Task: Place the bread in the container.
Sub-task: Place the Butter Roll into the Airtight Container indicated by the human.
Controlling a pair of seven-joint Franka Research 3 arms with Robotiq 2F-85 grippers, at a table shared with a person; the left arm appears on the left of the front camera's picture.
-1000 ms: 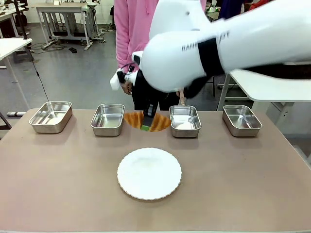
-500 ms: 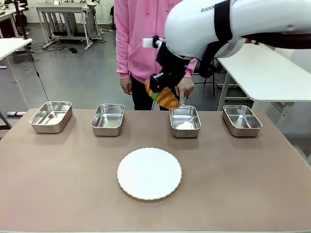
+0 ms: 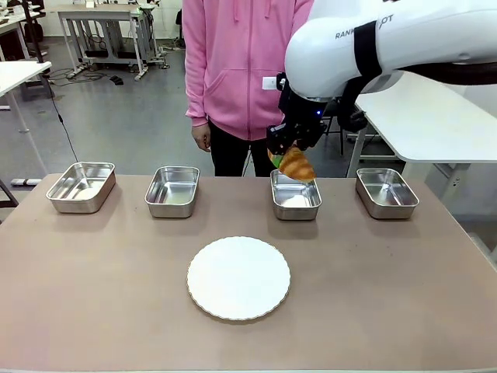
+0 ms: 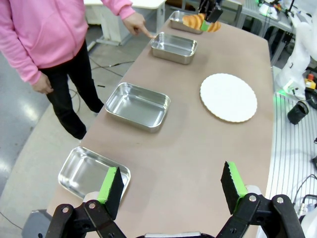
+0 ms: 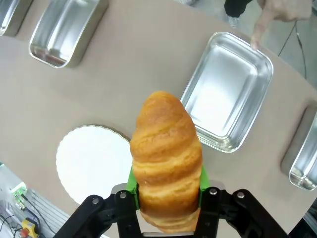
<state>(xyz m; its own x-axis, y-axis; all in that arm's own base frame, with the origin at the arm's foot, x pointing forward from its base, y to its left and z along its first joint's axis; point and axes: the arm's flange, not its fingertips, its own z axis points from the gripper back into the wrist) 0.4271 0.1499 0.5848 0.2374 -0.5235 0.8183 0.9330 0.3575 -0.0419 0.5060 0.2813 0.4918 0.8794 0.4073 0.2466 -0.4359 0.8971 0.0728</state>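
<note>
Your right gripper [image 3: 286,158] has swung right, clamped on the bread [image 3: 296,165], now hanging above the container [image 3: 296,203] a person's finger [image 4: 146,34] points at. Looks ready to lower. Left gripper [image 4: 171,188] sits spread wide, empty.

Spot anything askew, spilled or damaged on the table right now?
Nothing stands out. The golden-brown ridged croissant bread is whole, clamped in the right gripper above the shiny steel tray that the person's finger touches. The other steel trays sit in a straight row, and the round white plate lies flat.
</note>
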